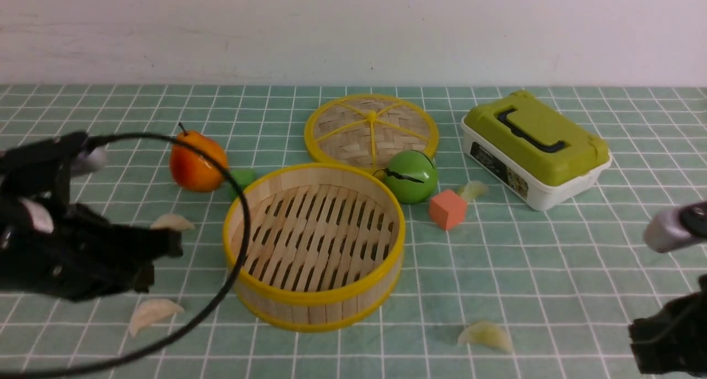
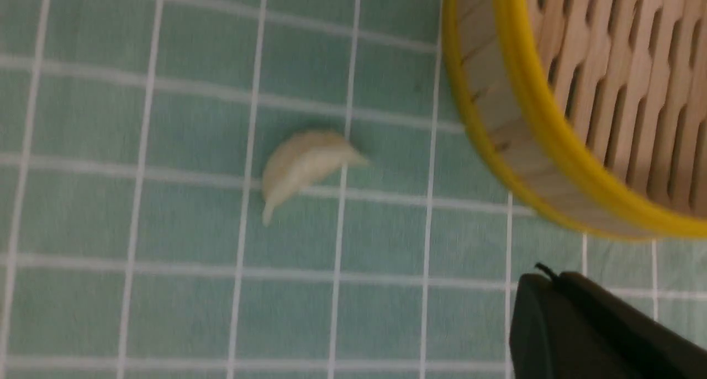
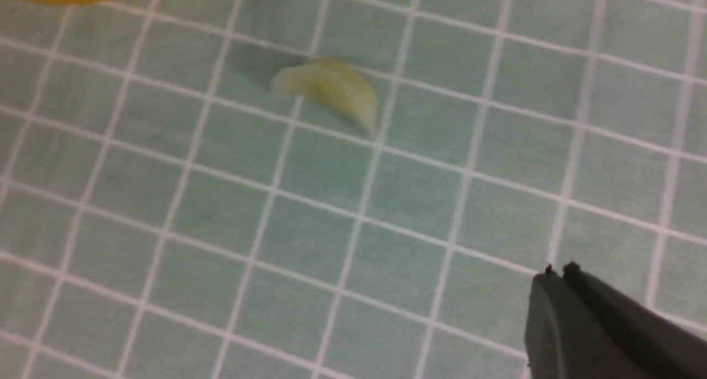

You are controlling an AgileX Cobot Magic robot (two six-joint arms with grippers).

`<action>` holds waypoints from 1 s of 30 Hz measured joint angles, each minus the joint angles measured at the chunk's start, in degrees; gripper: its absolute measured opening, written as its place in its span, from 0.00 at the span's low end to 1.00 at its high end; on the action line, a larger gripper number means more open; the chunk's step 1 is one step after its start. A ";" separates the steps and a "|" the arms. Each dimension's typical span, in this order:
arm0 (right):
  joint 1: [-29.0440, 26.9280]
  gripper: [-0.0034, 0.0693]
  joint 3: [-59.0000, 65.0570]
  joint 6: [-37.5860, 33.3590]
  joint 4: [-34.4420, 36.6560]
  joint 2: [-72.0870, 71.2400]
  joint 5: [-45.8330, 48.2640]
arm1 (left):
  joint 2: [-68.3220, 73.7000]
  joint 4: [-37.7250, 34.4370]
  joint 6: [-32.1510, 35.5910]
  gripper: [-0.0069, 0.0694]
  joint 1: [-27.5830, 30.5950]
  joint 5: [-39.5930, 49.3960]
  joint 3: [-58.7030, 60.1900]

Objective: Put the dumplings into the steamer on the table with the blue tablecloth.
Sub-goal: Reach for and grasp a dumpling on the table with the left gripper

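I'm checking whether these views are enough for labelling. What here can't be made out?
Small green thing, front view: partly hidden behind the steamer rim, so what it is cannot be told.
Far dumpling, front view: partly behind the orange cube.
Box label, front view: too small to read.
Right gripper: cut off by the picture's corner in the front and right wrist views.

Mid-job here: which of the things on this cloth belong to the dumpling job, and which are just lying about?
Job:
four small pale crescent dumplings
large round bamboo steamer basket with yellow rims
teal grid-lined tablecloth

Lying about:
flat woven yellow-rimmed lid
orange-red pear
shiny green ball
orange cube
white box with olive-green lid
small green piece beside the pear
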 joint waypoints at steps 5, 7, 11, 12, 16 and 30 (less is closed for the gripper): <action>2.86 0.03 -2.68 -7.54 5.80 4.97 0.37 | 9.65 7.61 5.52 0.15 0.01 -0.14 -9.98; 3.94 0.04 -2.75 -10.56 8.33 6.03 0.96 | 14.48 10.82 9.70 0.24 0.01 -1.45 -12.81; 5.89 0.04 -2.75 -13.06 11.06 6.13 1.43 | 22.19 15.41 13.14 0.44 0.01 -7.65 -14.94; 6.37 0.04 -2.75 -13.75 11.50 6.13 1.43 | 23.67 16.95 13.14 0.48 0.01 -9.76 -15.06; 7.27 0.05 -2.82 -15.61 12.65 6.13 2.34 | 29.63 23.13 5.70 0.54 0.07 -15.24 -15.56; 7.27 0.06 -2.82 -16.14 13.43 6.13 0.58 | 42.93 27.54 4.01 0.54 3.91 -3.46 -30.48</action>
